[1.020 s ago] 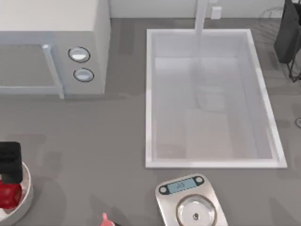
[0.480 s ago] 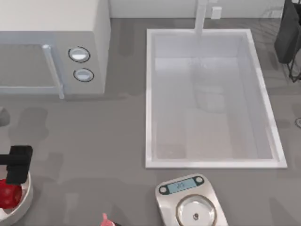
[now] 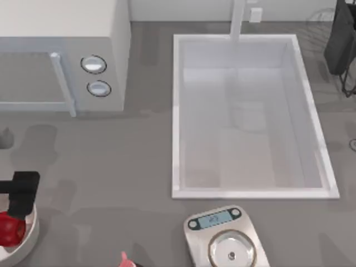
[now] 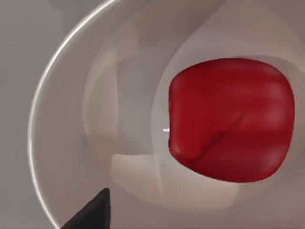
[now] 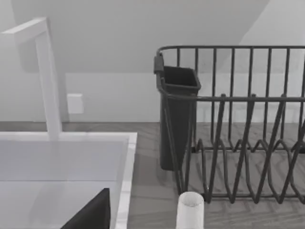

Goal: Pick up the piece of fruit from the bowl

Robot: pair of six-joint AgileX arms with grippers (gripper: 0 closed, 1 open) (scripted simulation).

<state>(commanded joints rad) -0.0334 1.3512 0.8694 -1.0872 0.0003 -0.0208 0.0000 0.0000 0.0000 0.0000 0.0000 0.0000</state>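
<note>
The piece of fruit [image 4: 231,119], glossy, firm and likely slippery, lies in the bowl [image 4: 57,95] under the left gripper [image 3: 19,194], whose finger spacing cannot be told; its rounded sides are best gripped

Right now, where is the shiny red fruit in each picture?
Top view: the small glossy red roundish fruit sits at the far left edge, low down, inside the round white bowl.
Left wrist view: it shows close up.
Right wrist view: not in it.
Shared landmark: the bowl's pale rim.
</note>
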